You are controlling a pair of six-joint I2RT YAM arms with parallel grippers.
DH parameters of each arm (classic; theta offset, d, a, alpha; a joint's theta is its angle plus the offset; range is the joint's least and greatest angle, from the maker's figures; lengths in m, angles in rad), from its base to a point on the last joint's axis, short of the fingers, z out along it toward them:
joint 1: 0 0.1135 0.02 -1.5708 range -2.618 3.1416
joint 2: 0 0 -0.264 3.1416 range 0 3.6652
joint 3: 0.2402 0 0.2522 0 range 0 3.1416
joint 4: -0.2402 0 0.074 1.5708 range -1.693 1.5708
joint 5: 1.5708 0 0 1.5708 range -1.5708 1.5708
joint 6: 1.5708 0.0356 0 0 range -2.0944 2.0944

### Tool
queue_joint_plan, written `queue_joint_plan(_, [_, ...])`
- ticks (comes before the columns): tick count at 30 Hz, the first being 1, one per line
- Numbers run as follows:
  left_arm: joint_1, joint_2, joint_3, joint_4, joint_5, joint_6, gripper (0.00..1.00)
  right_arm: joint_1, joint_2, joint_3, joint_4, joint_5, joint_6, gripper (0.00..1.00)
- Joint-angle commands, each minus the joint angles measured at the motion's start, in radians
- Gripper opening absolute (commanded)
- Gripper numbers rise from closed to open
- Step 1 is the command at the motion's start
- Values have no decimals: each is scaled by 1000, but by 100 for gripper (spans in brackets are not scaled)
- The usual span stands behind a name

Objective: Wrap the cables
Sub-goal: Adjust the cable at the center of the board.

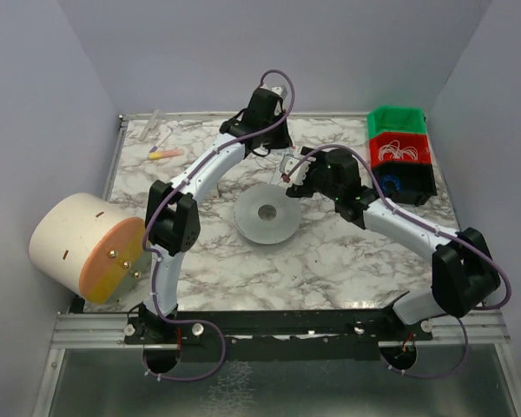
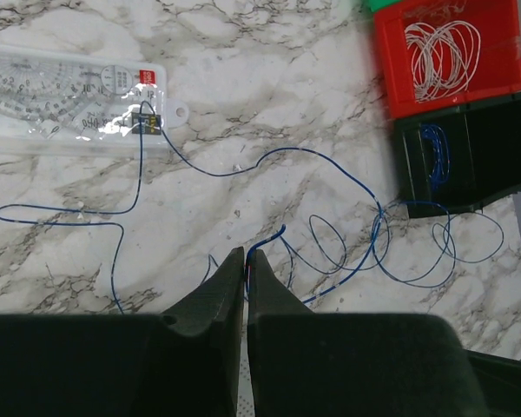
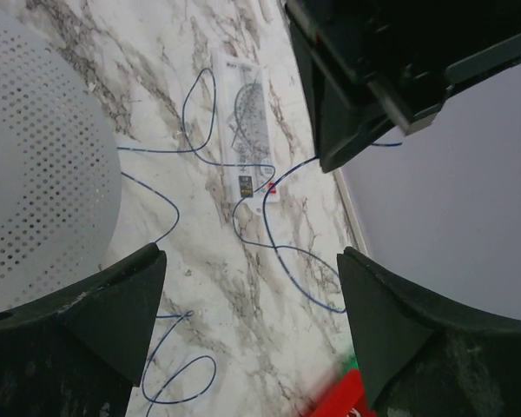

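Left gripper (image 2: 246, 257): jaws drawn together to a hairline slit, pinching the blue cable (image 2: 243, 169) near its free end. Right wrist view agrees, with the wire running into that gripper's tip and out the other side

Right gripper (image 3: 252, 287): jaws spread wide and holding nothing, with bare marble and slack cable below. It hangs just beside the perforated grey disc (image 3: 35, 156) at table centre

Cable position: lies loose on the far half of the marble table (image 2: 269, 78). One run crosses the clear protractor pack (image 2: 61, 95) on the left and bends into a wide S. The rest arcs right into several small loops just beside the black bin (image 2: 469, 156). Cannot tell whether it joins the blue coil (image 2: 430, 152) inside that bin

Red bin (image 2: 451, 52), touching the black one, holds a white cable coil (image 2: 438, 52)
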Motion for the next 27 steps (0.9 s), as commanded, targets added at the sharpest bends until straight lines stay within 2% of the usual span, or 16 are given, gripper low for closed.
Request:
queue_joint_plan(1, [-14,-51,-27,25,47,-27,7,24,30,-7,117,70,-38,83])
queue_joint_plan(7, [-14,-62,-32,35,68,-40,6,27,46,-31,132,73,-72,75])
queue_joint_plan(15, [-14,-80,-54,54,95,-63,6,28,80,-35,187,89,-16,73])
queue_joint_plan(20, [-14,-92,-71,69,111,-74,5,27,112,-31,263,138,49,58])
queue_joint_plan(27, [-13,-94,-83,78,123,-80,5,27,102,-42,356,126,163,58])
